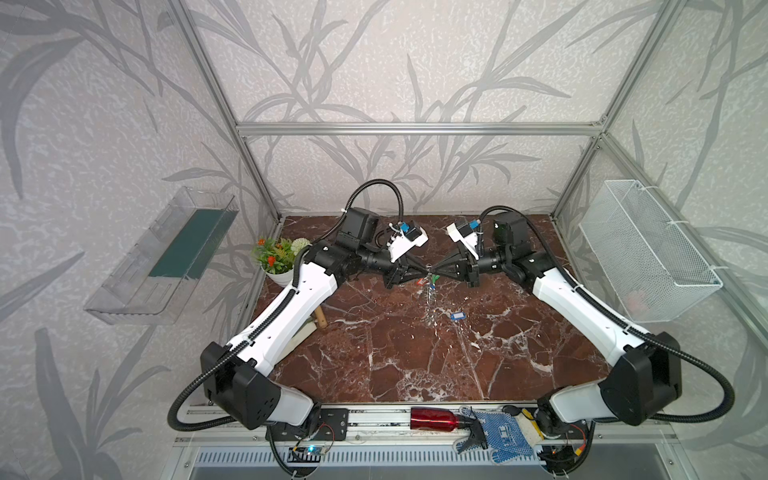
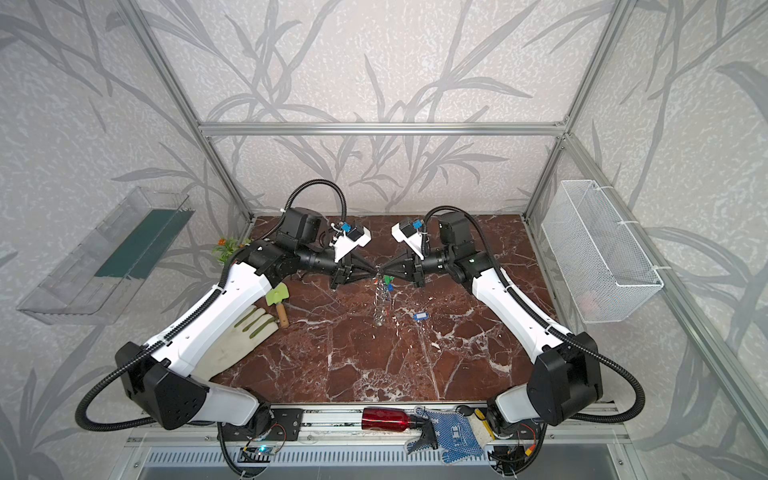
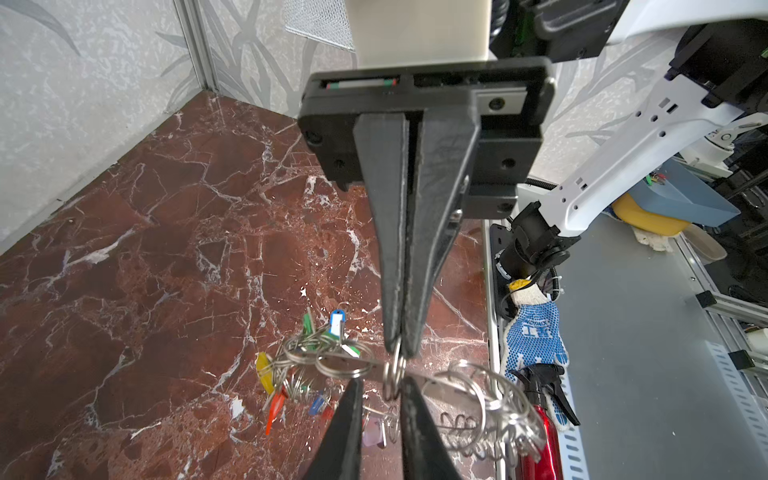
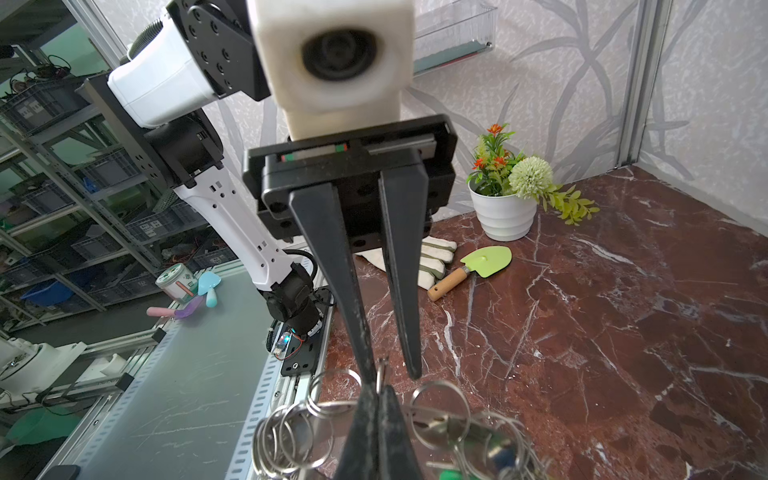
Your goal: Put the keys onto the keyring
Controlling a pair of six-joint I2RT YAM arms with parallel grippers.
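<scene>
The right hand (image 3: 400, 351) clamped the keyring (image 1: 429, 305), which hung over the middle of the table (image 1: 415, 365). The left hand (image 4: 392, 374) stood a little apart around one small ring (image 3: 395, 376). Best to pinch slowly and straight.

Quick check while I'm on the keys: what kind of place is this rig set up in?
Most likely a lab test booth, not a home: an aluminium frame holds leaf-print wall panels around a marble-look tabletop, and the right wrist view shows racks of storage crates beyond it.
</scene>
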